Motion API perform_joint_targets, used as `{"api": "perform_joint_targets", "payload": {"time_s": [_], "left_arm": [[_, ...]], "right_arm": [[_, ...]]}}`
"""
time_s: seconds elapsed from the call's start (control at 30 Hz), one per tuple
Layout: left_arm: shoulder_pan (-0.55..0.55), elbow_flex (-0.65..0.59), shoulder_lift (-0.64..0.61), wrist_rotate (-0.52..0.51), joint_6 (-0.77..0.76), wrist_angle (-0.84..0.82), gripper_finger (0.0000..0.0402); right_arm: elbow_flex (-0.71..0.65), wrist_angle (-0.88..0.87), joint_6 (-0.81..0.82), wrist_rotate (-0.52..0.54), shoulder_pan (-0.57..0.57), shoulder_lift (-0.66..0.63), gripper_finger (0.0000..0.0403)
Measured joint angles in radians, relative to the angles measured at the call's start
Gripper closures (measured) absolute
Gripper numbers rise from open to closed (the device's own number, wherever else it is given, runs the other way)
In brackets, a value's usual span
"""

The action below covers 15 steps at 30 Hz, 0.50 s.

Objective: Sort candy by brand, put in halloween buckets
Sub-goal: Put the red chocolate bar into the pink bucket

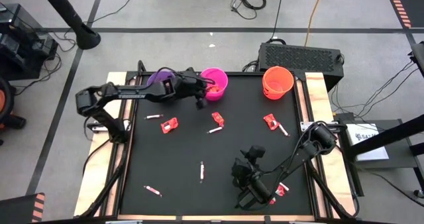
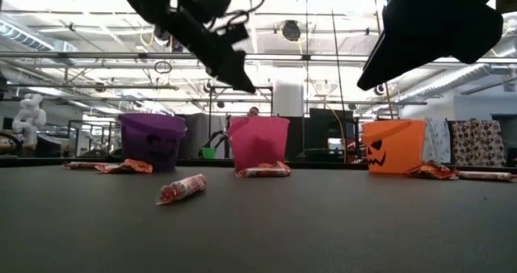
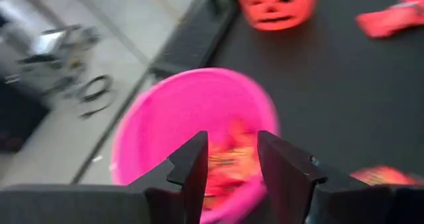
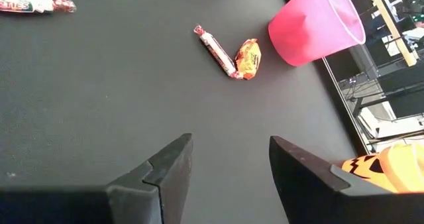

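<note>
Three halloween buckets stand along the table's far edge: purple (image 1: 158, 77), pink (image 1: 214, 82) and orange (image 1: 277, 81). My left gripper (image 3: 232, 148) hovers open just over the pink bucket's near rim (image 3: 199, 111). Red-orange candy (image 3: 228, 159) lies inside that bucket, below the fingers. Loose candy lies on the black mat: red-orange wrappers (image 1: 169, 124) (image 1: 216, 119) (image 1: 270, 121) and thin pale sticks (image 1: 201, 171) (image 1: 153, 191). My right gripper (image 4: 230, 159) hangs open above bare mat near the front right, with nothing between its fingers.
A red candy (image 1: 281, 189) lies beside the right arm near the front edge. Wooden strips (image 1: 318, 98) border the black mat (image 1: 185, 151). A pale stick and an orange wrapper (image 4: 246, 58) lie in front of the pink bucket (image 4: 317, 25).
</note>
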Motion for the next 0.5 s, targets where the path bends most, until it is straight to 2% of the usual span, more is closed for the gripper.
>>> {"api": "perform_joint_targets", "payload": {"time_s": [0.3,0.43,0.5], "left_arm": [[-0.085,0.002,-0.207,0.275,-0.016,-0.242,0.0262],[-0.129,0.002,-0.3,0.299,-0.088,-0.394,0.0262],[-0.149,0.002,-0.337,0.299,-0.113,-0.49,0.0263]], "right_arm": [[0.0,0.021,0.009,-0.006,0.005,0.0,0.0211],[0.0,0.054,0.009,-0.044,0.004,0.0,0.0211],[0.0,0.077,-0.023,-0.135,0.004,0.0,0.0211]]}}
